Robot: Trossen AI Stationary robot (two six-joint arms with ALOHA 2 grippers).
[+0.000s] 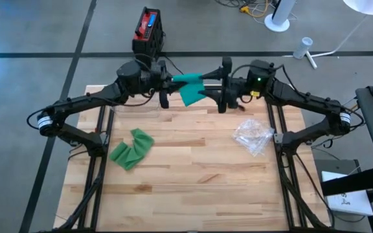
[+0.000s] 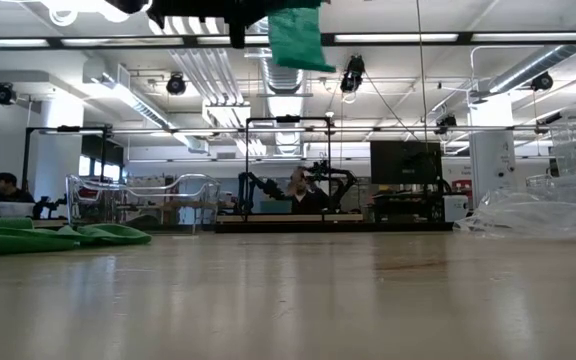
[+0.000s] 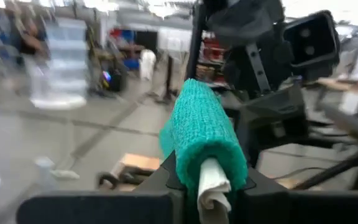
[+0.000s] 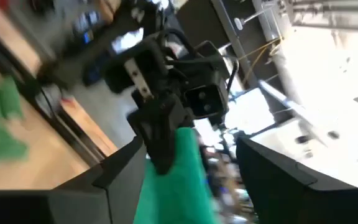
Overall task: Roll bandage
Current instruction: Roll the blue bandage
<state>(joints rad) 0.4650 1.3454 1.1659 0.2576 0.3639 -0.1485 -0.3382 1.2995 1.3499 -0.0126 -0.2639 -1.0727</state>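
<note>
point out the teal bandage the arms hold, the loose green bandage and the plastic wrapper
teal bandage (image 1: 189, 90), high view, hanging flap
green bandage (image 1: 131, 149), high view, middle of the pile
plastic wrapper (image 1: 254, 134), high view, centre of the crumple

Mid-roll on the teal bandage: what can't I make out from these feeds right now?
- Right hand: the high view is too small to show whether it grips the teal bandage; the right wrist view is motion-blurred.
- Both arms: cut off by the top edge in the low view.
- How much is rolled: the left wrist view shows only the roll's end in the left hand.
- Clear wrapper: contents too small to tell.
</note>
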